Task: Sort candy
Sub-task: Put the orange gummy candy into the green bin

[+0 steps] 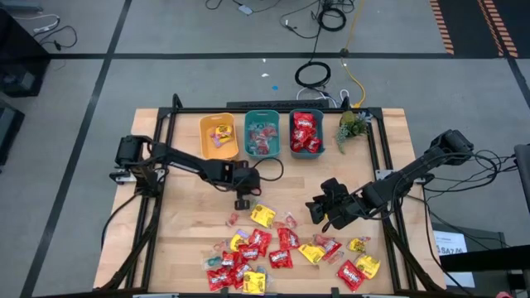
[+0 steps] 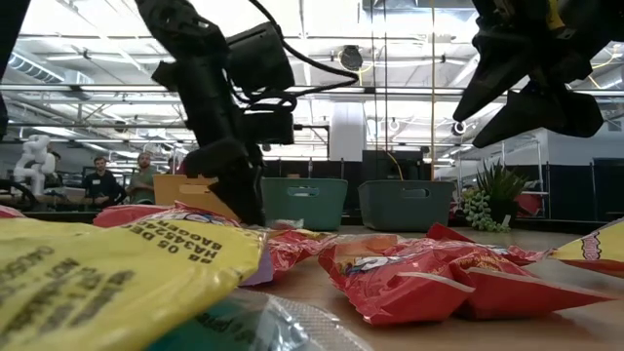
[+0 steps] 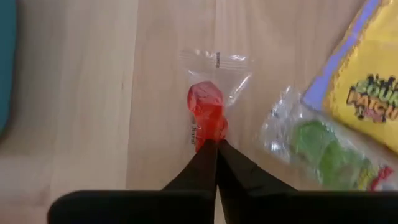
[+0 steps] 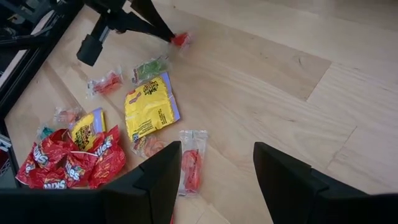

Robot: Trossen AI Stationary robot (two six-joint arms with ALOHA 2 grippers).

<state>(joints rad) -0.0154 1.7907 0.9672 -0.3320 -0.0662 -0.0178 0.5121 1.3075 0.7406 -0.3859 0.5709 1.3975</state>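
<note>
Left claw pinched shut on clear-wrapped red candy, low on counter.
Candy at 12 o'clock of heaped packets; right claw open, empty, above counter at 3 o'clock.

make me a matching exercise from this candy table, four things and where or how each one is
Things:
1. left gripper
2. right gripper
3. yellow bin
4. plant

States or places:
a. open, above a clear-wrapped red candy
b. beside the far bins, at their right end
c. shut on a clear-wrapped red sweet
d. leftmost of the three bins

Pairs: 1-c, 2-a, 3-d, 4-b
</note>
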